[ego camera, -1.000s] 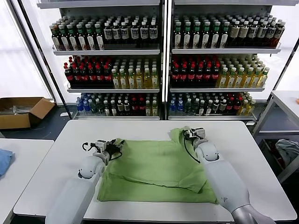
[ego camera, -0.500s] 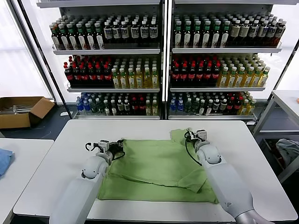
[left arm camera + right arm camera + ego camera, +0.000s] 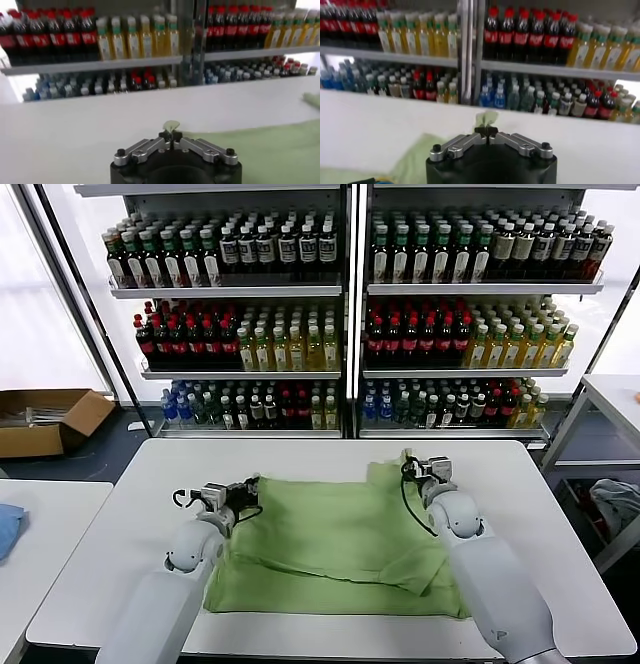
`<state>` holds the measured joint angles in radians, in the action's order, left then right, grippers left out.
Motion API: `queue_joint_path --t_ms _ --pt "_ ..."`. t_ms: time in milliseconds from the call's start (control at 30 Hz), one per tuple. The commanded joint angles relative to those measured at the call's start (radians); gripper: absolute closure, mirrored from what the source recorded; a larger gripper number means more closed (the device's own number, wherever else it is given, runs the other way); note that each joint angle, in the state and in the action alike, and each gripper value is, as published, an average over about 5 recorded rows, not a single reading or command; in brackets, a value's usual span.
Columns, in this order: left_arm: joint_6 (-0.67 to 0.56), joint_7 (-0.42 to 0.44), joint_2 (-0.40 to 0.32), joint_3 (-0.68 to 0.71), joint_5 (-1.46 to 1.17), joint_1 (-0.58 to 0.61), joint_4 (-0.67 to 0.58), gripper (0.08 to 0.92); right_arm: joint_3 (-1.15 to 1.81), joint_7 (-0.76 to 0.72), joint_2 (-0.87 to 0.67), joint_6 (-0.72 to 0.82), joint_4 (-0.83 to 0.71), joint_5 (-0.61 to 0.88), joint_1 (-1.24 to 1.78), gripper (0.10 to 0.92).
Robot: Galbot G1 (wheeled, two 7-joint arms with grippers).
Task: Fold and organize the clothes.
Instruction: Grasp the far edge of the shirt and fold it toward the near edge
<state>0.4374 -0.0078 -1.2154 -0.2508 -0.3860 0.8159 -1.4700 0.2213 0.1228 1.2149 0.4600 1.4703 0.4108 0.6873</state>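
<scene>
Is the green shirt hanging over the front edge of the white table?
No, in the head view the green shirt lies wholly on the white table, with bare tabletop showing between its hem and the front edge.

left white arm: extended forward, black gripper (image 3: pixel 247 486) clamped tight | right white arm: extended forward, black gripper (image 3: pixel 409 460) clamped tight

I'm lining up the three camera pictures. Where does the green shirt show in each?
Head view: green shirt spread mid-table, between both arms.
Left wrist view: a tuft pinched in the left gripper, more fabric beyond.
Right wrist view: a tuft in the right gripper.
Shared landmark: the bottle shelves.
</scene>
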Motion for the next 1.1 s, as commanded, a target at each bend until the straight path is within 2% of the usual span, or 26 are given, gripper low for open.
queue_joint_path --t_ms 33,333,667,1100 --pt "-0.045 0.0 0.047 -0.04 0.003 0.11 -0.184 0.914 0.038 0.015 -0.028 -0.01 0.263 -0.007 0.116 0.919" --pt "-0.05 0.011 0.067 -0.097 0.048 0.306 -0.338 0.914 0.123 0.058 -0.055 -0.001 0.458 -0.06 0.412 0.919" --pt "-0.075 0.028 0.058 -0.137 0.105 0.454 -0.399 0.914 0.185 0.081 -0.005 -0.003 0.557 -0.123 0.624 0.919" --pt "-0.099 0.05 0.036 -0.155 0.136 0.536 -0.415 0.914 0.173 0.103 0.033 -0.011 0.592 -0.21 0.758 0.919"
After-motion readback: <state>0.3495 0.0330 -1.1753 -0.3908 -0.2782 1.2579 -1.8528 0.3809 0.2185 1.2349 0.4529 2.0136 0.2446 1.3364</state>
